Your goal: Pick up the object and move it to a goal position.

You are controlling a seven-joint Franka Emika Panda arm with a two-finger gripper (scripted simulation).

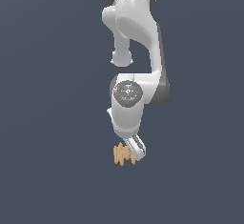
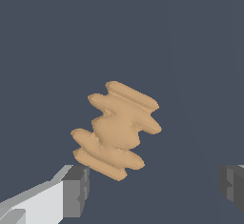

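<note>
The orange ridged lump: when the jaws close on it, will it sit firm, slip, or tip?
The orange ridged lump looks rigid, so it probably won't squash. Its grooved, lobed sides could let flat pads seat unevenly, so it may twist slightly. It is narrower than the open gripper, whose jaws stand apart from it, and looks small, so probably light.

The object (image 1: 123,154) lies just beside the tool (image 1: 135,150), on the exterior view's left.

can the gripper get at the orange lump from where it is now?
Probably yes. The gripper is open, its fingers set wider than the orange lump, and nothing lies between them. The lump is not yet between the fingers.
</note>
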